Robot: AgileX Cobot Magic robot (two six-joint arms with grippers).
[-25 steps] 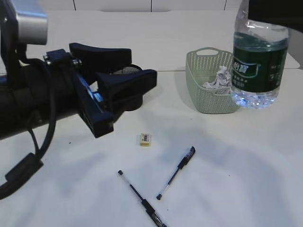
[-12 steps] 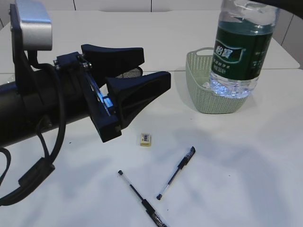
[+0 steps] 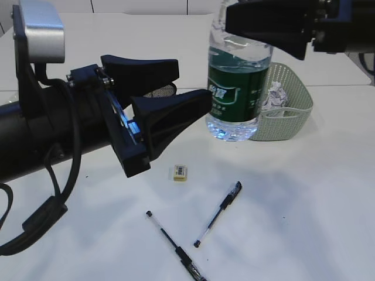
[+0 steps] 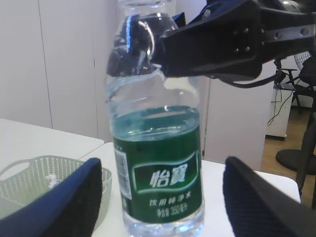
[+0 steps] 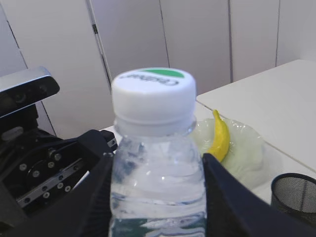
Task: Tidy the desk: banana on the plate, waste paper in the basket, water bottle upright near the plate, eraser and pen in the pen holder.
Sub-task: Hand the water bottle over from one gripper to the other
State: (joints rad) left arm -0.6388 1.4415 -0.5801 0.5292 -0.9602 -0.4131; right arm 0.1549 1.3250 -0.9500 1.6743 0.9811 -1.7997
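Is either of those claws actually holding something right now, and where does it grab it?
The right gripper holds the water bottle upright by its clear shoulder, just below the cap. The left gripper is open and empty.

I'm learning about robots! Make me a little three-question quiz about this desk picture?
1. True or false: the banana lies on the plate.
2. Which claw holds the water bottle? A) left claw B) right claw
3. Fill in: the waste paper sits in the ____.

Key:
1. True.
2. B; it grips the bottle below the cap, while the left claw stands open and empty.
3. Basket.
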